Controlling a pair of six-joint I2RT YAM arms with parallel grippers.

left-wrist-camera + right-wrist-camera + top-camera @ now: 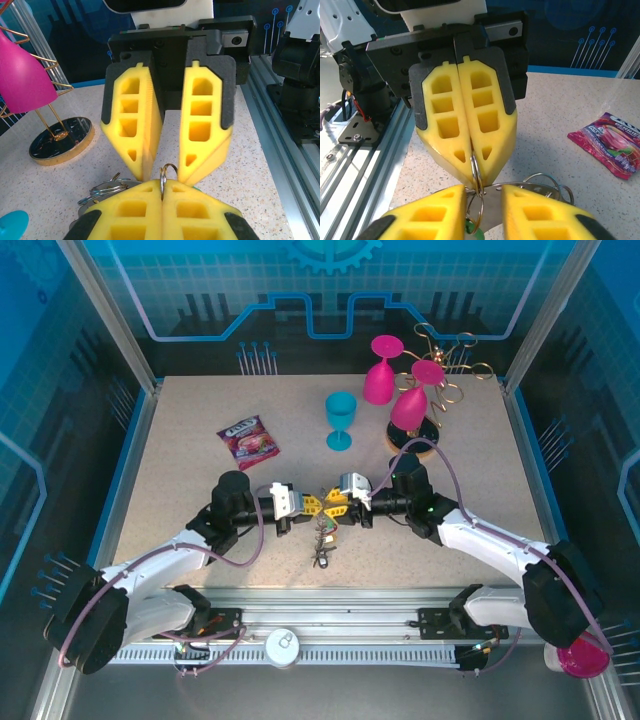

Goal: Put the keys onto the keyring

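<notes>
Both grippers meet tip to tip over the middle of the table. My left gripper (308,505) (162,184) is shut on a small silver keyring (168,169) (476,170), which stands on edge between its yellow pads. My right gripper (340,502) (484,192) faces it with its jaws apart on either side of that ring, not touching it. A bunch of keys (322,540) hangs below the two grippers, down to the table. A green key head (476,233) shows under the ring. More silver rings (102,190) (547,181) lie beside the fingers.
A red snack packet (249,440) (615,145) lies at the back left. A teal goblet (340,420) stands behind the grippers. Two pink goblets (400,380) hang on a gold wire rack with a round dark base (60,142) at the back right.
</notes>
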